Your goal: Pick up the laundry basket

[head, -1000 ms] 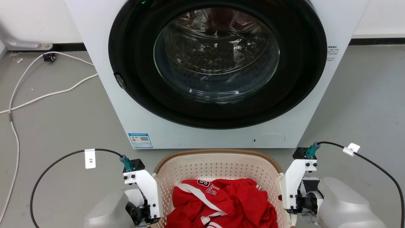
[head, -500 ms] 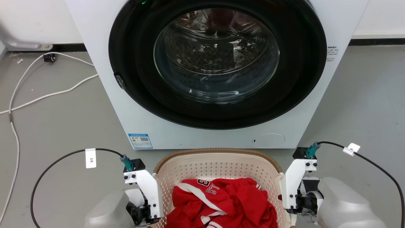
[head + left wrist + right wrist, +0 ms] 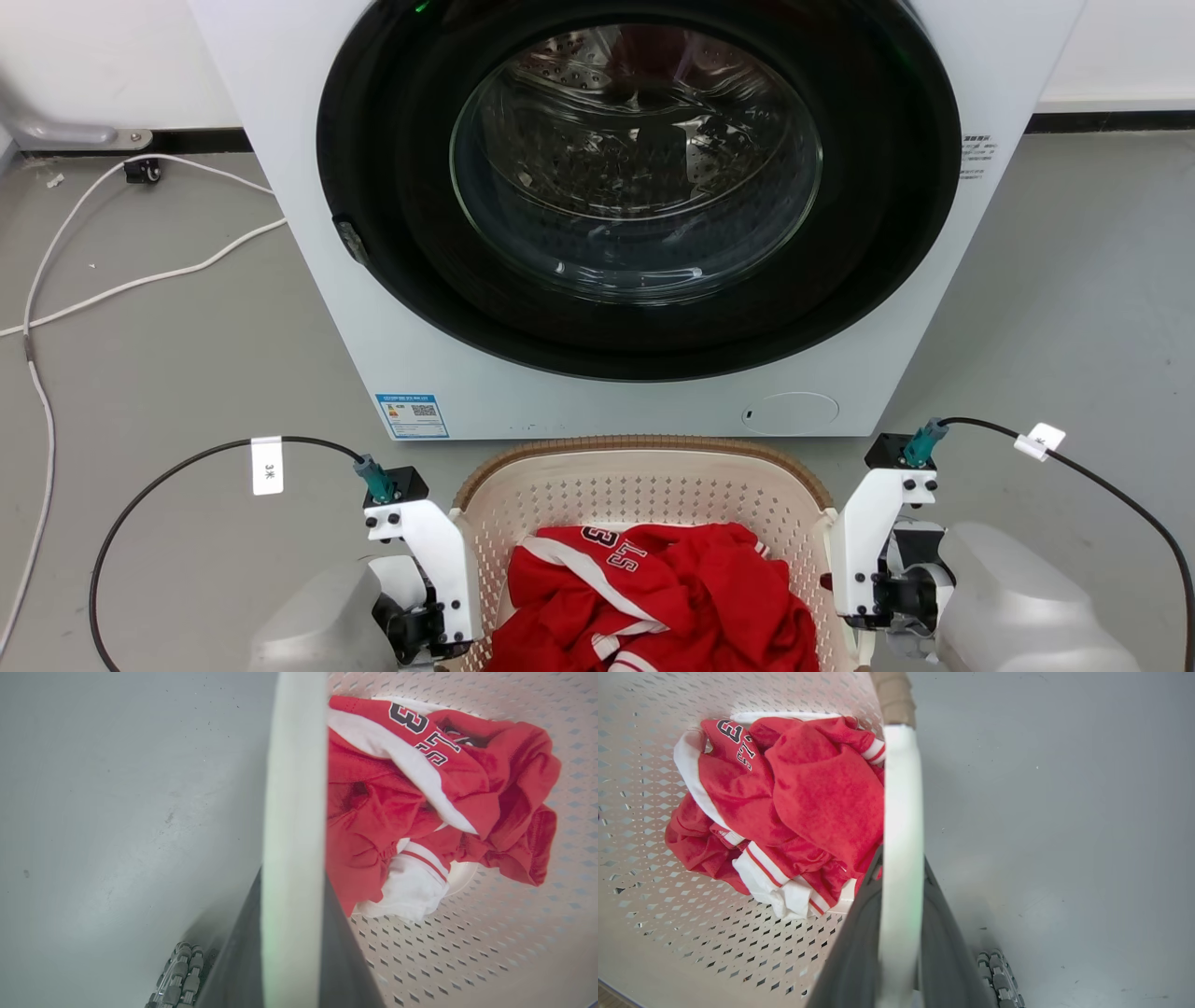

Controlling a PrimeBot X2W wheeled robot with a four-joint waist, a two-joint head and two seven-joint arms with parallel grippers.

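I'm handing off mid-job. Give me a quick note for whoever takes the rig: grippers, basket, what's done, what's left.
The left gripper has its jaws closed on the left handle.
The right gripper has its jaws closed on the right handle.
The laundry basket sits in front of the washing machine, between the arms, with a red jersey inside.
Done: both handles are gripped.
Left: lift it level. The pictures don't show whether it is off the floor yet.
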